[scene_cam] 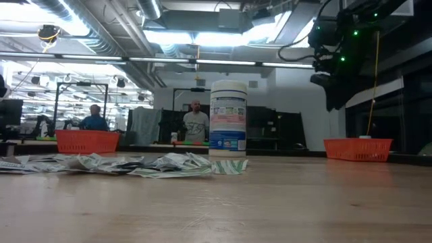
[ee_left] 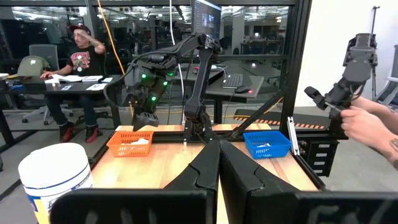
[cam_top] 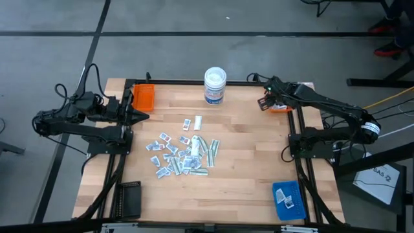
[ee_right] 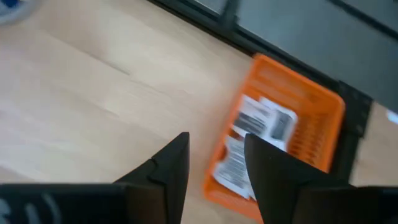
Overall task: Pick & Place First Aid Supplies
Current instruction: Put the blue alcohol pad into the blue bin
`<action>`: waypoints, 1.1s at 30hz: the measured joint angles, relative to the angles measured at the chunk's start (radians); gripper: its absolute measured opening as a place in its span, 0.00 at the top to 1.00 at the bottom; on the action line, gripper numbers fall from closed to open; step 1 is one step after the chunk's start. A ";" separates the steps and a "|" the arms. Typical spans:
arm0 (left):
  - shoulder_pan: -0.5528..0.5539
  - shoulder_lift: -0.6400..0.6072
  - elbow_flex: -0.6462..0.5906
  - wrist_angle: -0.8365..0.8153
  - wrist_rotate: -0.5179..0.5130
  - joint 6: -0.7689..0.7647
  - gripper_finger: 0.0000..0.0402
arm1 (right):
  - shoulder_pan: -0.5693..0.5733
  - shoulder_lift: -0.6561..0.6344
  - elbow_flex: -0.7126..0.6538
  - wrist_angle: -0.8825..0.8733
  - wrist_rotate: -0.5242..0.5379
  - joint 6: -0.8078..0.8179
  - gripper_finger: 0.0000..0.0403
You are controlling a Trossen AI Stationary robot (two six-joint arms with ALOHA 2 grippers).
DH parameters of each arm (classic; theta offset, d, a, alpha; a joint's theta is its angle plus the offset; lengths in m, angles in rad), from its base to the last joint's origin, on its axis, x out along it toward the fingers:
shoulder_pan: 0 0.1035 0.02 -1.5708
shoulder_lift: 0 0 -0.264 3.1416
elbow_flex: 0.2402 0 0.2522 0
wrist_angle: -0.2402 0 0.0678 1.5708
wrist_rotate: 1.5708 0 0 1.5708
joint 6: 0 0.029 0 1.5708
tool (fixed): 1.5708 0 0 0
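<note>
On the pale wood-plank table, a blue plastic tray at about five o'clock holds a few white packets, and the first aid supplies, thin flat paper packets and pale greenish strips, lie heaped loose at the centre. Farther back, a white round tub stands at twelve o'clock, an orange ribbed tray sits at eleven o'clock beside the left gripper, its jaws pressed together. At one o'clock the right gripper hangs with jaws spread and empty above a second orange tray holding printed packets.
</note>
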 joint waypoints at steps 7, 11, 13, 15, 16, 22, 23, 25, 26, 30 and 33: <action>0.000 0.000 0.000 0.000 0.000 0.000 0.99 | 0.111 0.000 0.000 0.102 -0.003 -0.047 0.62; 0.000 0.000 0.000 0.000 0.000 0.000 0.99 | 0.182 0.004 0.000 0.191 -0.032 -0.077 0.62; 0.000 0.000 0.000 0.000 0.000 0.000 0.99 | 0.217 0.009 0.000 0.239 -0.061 -0.101 0.62; 0.000 0.000 0.000 0.000 0.000 0.000 0.99 | 0.254 0.023 0.000 0.288 -0.082 -0.121 0.62; 0.000 0.000 0.000 0.000 0.000 0.000 0.99 | 0.270 0.031 0.000 0.309 -0.094 -0.132 0.62; 0.000 0.000 0.000 0.000 0.000 0.000 0.99 | 0.361 0.096 0.000 0.413 -0.129 -0.163 0.62; 0.000 0.000 0.000 0.000 0.000 0.000 0.99 | 0.378 0.106 0.000 0.427 -0.132 -0.167 0.62; 0.000 0.000 0.000 0.000 0.000 0.000 0.99 | 0.410 0.125 0.000 0.462 -0.134 -0.184 0.62; 0.000 0.000 0.000 0.000 0.000 0.000 0.99 | 0.427 0.135 0.000 0.478 -0.134 -0.191 0.62; 0.000 0.000 0.000 0.000 0.000 0.000 0.99 | 0.493 0.178 0.000 0.554 -0.140 -0.252 0.62; 0.000 0.000 0.000 0.000 0.000 0.000 0.99 | 0.538 0.211 0.000 0.631 -0.187 -0.296 0.62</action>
